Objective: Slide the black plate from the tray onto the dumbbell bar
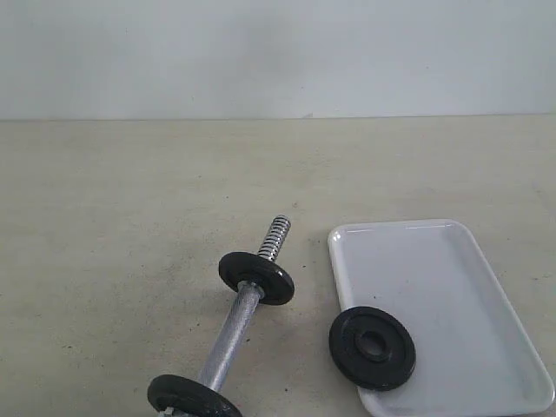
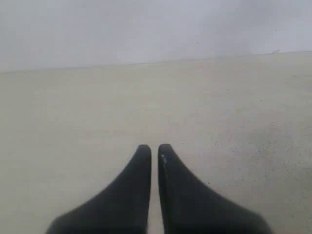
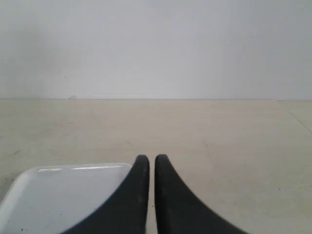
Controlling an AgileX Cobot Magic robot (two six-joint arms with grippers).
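Exterior view: flat white tray [image 1: 452,287], glossy plastic, rectangular with rounded corners and a low raised rim, lying on a matte beige table [image 1: 113,217] with faint grey scuffs. Black plate [image 1: 372,347] on the tray's near left corner, lying flat, matte cast metal, round, with a central hole inside a recessed ring; left edge overhanging the tray rim. Left of the tray, apart from it: dumbbell bar [image 1: 233,334], shiny chrome rod with a dull knurled grip, lying at a slant. Coarse threaded end [image 1: 275,236] pointing away, level with the tray's far edge. Two similar black discs already on the bar: far disc [image 1: 256,277] just below the thread, near disc [image 1: 193,398] at the bottom edge, partly cut off. Plain pale wall [image 1: 278,52] behind.

Left wrist view: left gripper [image 2: 153,151], two smooth black tapered fingers [image 2: 136,195], pressed together with only a thin slit between, pinching nothing. Speckled beige table beyond.

Right wrist view: right gripper [image 3: 147,163], same black tapered shape, fingers [image 3: 170,204] pressed together, nothing between. One rounded tray corner beside the fingers, white, shiny, with light streaks on the rim.
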